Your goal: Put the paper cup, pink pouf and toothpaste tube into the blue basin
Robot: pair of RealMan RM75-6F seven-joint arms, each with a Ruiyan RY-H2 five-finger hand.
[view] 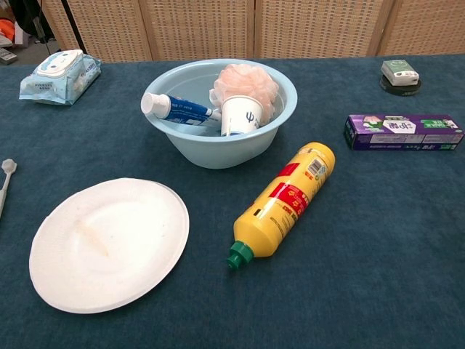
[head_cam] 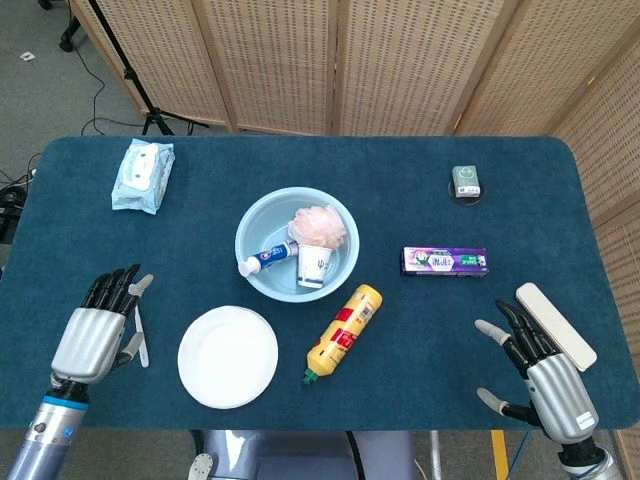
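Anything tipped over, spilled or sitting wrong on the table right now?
The yellow bottle lies on its side beside the blue basin, cap on, no spill visible. The toothpaste tube rests with its cap on the basin's rim. The paper cup and pink pouf sit inside.
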